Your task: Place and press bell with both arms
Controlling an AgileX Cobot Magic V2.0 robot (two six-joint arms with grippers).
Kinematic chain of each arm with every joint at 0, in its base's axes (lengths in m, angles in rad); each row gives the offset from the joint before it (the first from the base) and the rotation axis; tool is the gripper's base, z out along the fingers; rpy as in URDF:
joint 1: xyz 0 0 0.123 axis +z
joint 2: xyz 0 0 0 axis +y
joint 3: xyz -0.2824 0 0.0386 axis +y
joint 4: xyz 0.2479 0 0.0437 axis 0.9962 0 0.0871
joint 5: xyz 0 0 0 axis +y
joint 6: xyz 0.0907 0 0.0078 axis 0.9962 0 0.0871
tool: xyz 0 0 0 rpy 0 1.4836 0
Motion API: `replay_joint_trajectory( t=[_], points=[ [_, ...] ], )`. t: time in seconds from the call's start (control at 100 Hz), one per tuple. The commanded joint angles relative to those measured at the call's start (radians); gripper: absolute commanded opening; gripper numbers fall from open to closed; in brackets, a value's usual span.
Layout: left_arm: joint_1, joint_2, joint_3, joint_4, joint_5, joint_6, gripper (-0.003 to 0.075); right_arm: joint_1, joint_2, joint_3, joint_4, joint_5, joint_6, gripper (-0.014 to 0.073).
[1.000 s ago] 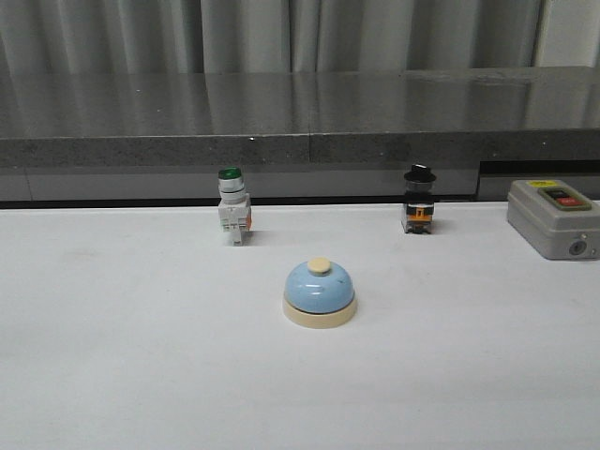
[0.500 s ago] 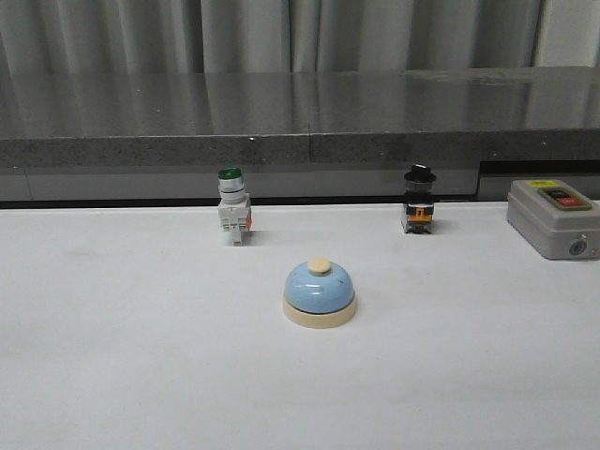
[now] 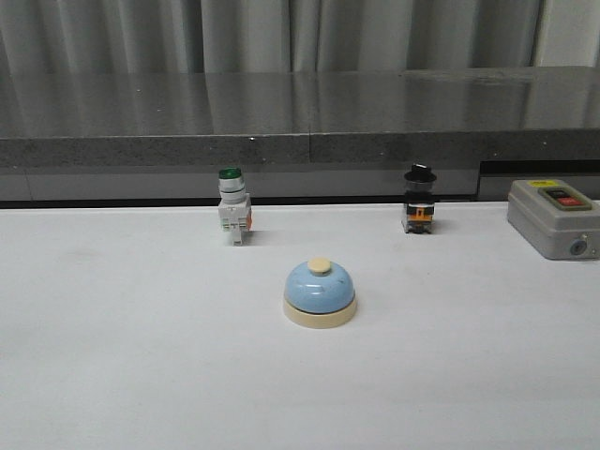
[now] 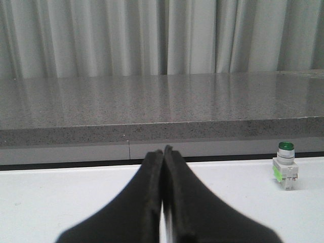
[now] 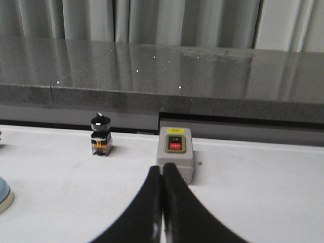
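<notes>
The light-blue bell (image 3: 320,292) with cream base and cream knob stands upright on the white table, mid-front in the front view. Its edge shows at the side of the right wrist view (image 5: 3,195). Neither arm appears in the front view. My left gripper (image 4: 163,151) is shut and empty, above the table, with the bell out of its view. My right gripper (image 5: 162,168) is shut and empty, its tips in front of the grey box.
A green-capped white push-button switch (image 3: 232,208) stands behind the bell to the left, also in the left wrist view (image 4: 284,165). A black-knobbed switch (image 3: 419,200) stands back right. A grey box with red and black buttons (image 3: 554,217) sits far right. A grey counter ledge (image 3: 300,141) runs along the back.
</notes>
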Motion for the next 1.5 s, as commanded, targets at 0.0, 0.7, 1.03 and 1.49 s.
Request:
replay_joint_trajectory(
  t=[0.0,0.7,1.03,1.49],
  points=[
    [0.003,-0.031,0.043,-0.008,-0.084,-0.008,-0.002,-0.006,-0.018,-0.02,-0.017,-0.124,-0.006,-0.007],
    [0.003,-0.031,0.043,-0.008,-0.084,-0.008,-0.002,-0.006,0.521,-0.688,0.015,0.497,-0.005,-0.007],
    [0.003,-0.031,0.043,-0.008,-0.084,-0.008,-0.002,-0.006,0.734,-0.774,0.02,0.53,-0.005,-0.007],
    [0.003,-0.031,0.043,-0.008,-0.084,-0.008,-0.002,0.109,0.984,-0.827,0.108,0.499,-0.006,-0.007]
  ],
)
